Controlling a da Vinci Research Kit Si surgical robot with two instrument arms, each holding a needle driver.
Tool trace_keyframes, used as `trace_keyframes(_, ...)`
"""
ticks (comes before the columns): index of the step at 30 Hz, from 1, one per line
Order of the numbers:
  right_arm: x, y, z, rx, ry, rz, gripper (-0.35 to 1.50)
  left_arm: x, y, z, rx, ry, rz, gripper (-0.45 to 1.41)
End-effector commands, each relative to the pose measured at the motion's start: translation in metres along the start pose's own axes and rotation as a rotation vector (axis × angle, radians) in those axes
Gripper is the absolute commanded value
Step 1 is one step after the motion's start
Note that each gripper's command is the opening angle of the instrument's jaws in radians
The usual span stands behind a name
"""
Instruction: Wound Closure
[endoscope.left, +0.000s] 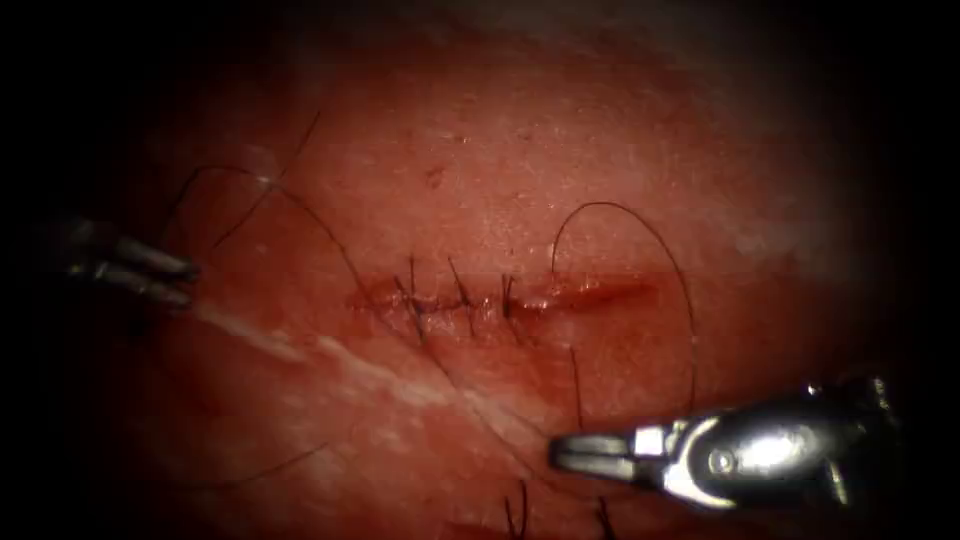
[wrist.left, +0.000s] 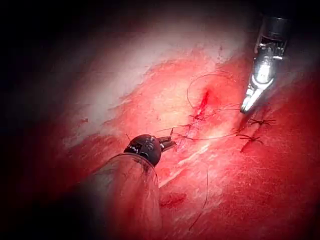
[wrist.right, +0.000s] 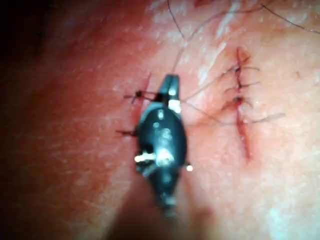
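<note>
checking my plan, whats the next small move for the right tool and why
Probably ease the right tool away from the cut to take up slack: its jaws look shut on the thread, which stands in a loose loop over the cut's unstitched right end. The left tool, left of the cut, holds the thread, jaws nearly closed. I cannot tell where the needle is.
</note>
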Motion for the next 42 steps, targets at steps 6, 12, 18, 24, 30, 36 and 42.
trace_keyframes(6, 0.0033, -0.0059, 0.0019, 0.105, 0.06, -0.003, -0.35, -0.0005, -0.0002, 0.0008, -0.003, 0.0, 0.0, -0.45)
trace_keyframes(12, 0.0045, -0.0056, 0.0019, 0.081, 0.109, -0.002, 0.32, -0.0005, -0.0002, 0.0008, -0.003, 0.0, 0.0, -0.45)
trace_keyframes(18, 0.0018, -0.0035, 0.0009, 0.004, 0.117, 0.009, 0.99, -0.0007, -0.0003, 0.0006, -0.003, -0.001, -0.001, -0.45)
trace_keyframes(24, -0.0016, -0.0005, -0.0006, -0.044, 0.085, 0.027, 0.89, -0.0011, -0.0006, 0.0007, -0.003, -0.001, -0.001, -0.45)
trace_keyframes(30, -0.0043, 0.0026, -0.0001, -0.103, 0.05, 0.018, 0.79, -0.0012, -0.0007, 0.0008, -0.002, -0.002, 0.005, -0.45)
trace_keyframes(36, -0.0074, 0.0056, 0.0019, -0.141, 0.032, -0.027, 0.72, -0.0012, -0.0006, 0.0009, 0.0, -0.003, 0.004, -0.45)
trace_keyframes(42, -0.0102, 0.0064, 0.0031, -0.133, -0.002, -0.048, -0.35, -0.0011, -0.0006, 0.0011, 0.003, -0.004, 0.004, -0.45)
